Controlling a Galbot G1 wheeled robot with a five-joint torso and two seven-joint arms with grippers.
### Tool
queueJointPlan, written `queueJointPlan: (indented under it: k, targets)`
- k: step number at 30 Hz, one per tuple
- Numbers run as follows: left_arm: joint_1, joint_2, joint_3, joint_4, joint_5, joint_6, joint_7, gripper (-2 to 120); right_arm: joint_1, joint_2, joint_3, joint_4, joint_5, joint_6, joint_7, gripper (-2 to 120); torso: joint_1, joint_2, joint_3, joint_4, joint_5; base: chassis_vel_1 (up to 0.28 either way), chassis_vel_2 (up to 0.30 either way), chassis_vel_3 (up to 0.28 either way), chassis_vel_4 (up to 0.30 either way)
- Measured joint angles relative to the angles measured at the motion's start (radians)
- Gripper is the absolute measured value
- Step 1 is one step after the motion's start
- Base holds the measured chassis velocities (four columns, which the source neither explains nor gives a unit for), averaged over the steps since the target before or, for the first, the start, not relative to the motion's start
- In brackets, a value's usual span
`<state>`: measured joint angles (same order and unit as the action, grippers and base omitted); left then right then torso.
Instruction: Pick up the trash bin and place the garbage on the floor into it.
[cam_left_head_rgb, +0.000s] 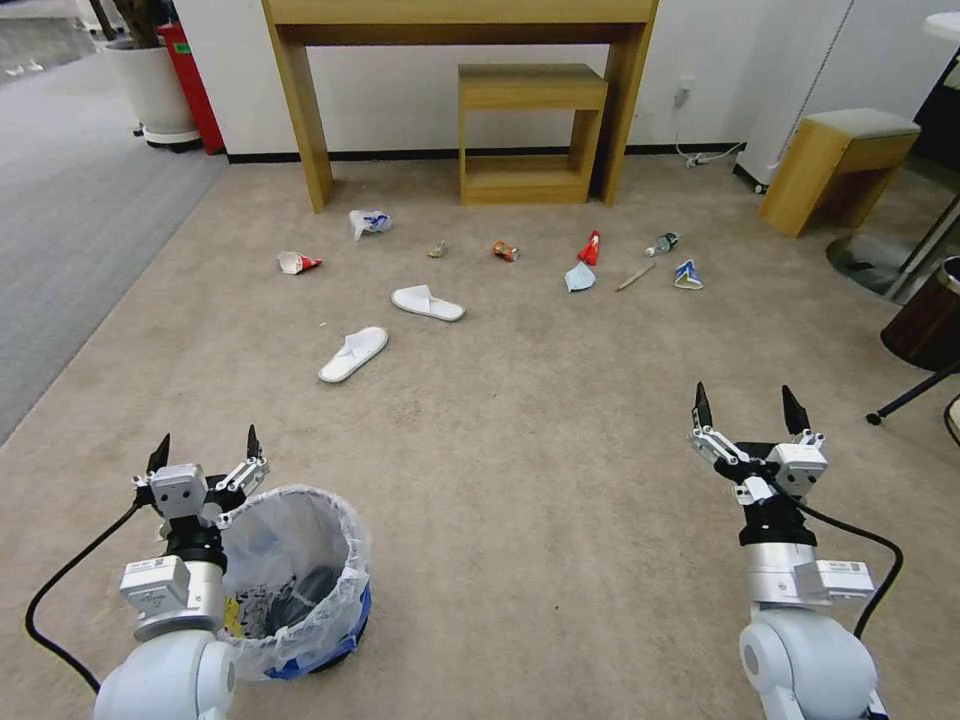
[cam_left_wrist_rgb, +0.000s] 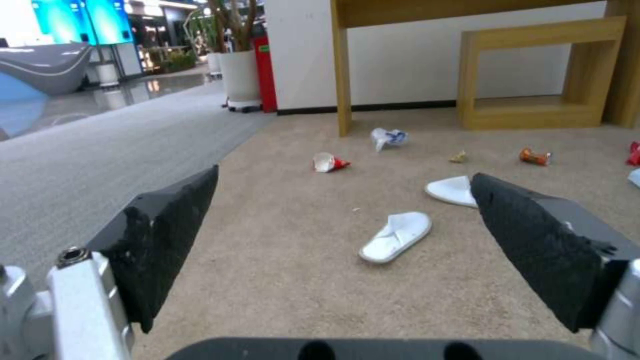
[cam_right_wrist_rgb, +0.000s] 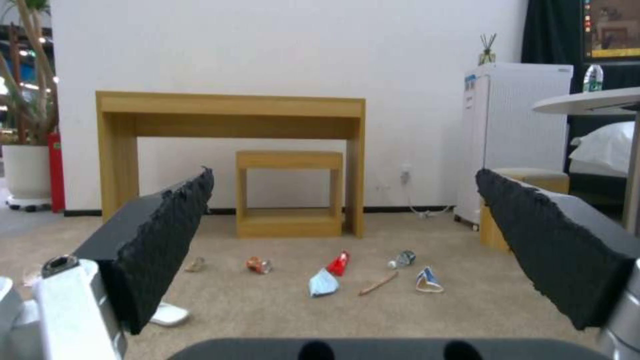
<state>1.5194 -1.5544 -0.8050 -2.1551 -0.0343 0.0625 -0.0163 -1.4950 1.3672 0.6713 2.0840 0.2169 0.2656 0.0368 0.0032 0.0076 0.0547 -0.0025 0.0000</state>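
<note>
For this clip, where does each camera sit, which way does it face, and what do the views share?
Head view: high on the robot, looking forward and down at the beige carpet; both arms show, left end effector beside the trash bin, right end effector raised, both open.
Left wrist view: low, facing forward between its open fingers at the white slippers.
Right wrist view: low, facing the wooden desk between its open fingers.
Shared: the orange wrapper appears in both wrist views.
</note>
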Motion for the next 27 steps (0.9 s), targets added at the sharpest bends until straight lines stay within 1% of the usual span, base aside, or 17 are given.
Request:
queueJointPlan:
  k: [27]
  targets:
    - [-0.003,-0.002,0.001,0.007,0.002,-0.001,0.000,100,0.009,0.001,0.009,-0.005,-0.008,-0.004,0.011,100,0.000,0.000,0.000,0.0000,0.0000,0.000,0.000,0.000,0.000]
